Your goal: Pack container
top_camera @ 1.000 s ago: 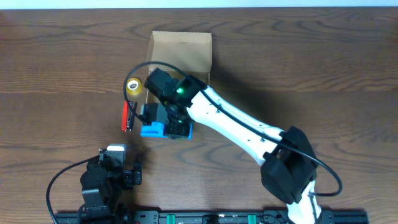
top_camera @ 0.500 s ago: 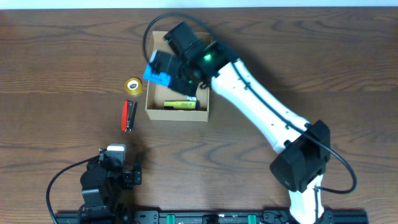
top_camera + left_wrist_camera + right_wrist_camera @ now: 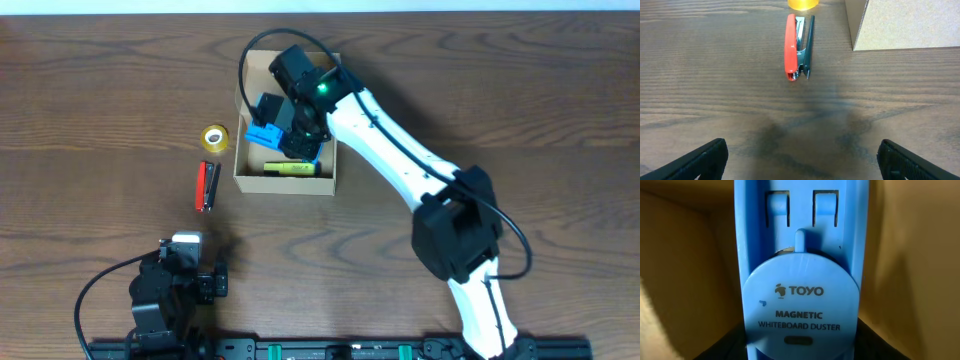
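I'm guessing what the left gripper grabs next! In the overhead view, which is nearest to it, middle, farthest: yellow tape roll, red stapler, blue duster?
1. Red stapler, just ahead of the left gripper.
2. Yellow tape roll, beyond the stapler.
3. Blue whiteboard duster, inside the cardboard box.

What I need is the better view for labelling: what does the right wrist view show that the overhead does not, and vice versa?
Only the right wrist: the lettering on the blue duster, TOYO MAGNETIC WHITEBOARD DUSTER, which fills the frame. Only the overhead: the yellow tape roll and red stapler on the table left of the box, and a yellow marker lying inside it. Both: the duster over the box's interior, with tan cardboard beside it.
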You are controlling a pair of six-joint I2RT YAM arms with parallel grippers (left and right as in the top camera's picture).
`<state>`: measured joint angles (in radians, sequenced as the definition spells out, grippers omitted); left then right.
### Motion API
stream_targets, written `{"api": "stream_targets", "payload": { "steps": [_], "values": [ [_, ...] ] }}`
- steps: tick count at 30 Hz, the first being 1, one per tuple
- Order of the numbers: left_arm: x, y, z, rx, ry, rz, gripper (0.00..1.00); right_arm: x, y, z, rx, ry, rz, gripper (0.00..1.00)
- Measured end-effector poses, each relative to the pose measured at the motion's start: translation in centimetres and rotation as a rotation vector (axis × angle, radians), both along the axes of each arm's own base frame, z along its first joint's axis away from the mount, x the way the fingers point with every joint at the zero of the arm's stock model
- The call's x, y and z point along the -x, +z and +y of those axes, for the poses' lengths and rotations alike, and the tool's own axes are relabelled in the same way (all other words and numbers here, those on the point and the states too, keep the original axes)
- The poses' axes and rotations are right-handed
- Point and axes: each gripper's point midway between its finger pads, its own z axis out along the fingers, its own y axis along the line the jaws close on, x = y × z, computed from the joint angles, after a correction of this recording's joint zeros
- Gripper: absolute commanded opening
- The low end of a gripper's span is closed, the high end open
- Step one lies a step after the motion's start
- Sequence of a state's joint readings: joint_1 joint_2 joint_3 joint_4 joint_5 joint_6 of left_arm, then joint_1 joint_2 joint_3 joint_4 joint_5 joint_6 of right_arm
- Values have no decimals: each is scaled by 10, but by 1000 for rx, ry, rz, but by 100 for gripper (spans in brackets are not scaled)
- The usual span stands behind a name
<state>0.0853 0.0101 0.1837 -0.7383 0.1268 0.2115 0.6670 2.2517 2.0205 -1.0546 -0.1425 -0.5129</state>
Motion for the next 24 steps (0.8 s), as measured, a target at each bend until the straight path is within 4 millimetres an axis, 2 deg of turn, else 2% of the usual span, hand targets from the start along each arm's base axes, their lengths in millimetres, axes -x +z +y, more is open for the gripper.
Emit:
{"api": "stream_targets", "payload": {
  "steps": [4,8,18,21,24],
  "values": [
    [0,0,0,0,0,0,95,3,-11,-2,20,-6,29,55],
    [0,0,0,0,0,0,95,3,-14,-1,18,-13,33,69],
    [0,0,0,0,0,0,96,1,-13,0,12,-13,29,80],
    [0,0,0,0,0,0,95,1,-6,0,4,-17,19,89],
    [0,0,0,0,0,0,95,2,17,-1,-23,-28,-11,99]
  ]
}}
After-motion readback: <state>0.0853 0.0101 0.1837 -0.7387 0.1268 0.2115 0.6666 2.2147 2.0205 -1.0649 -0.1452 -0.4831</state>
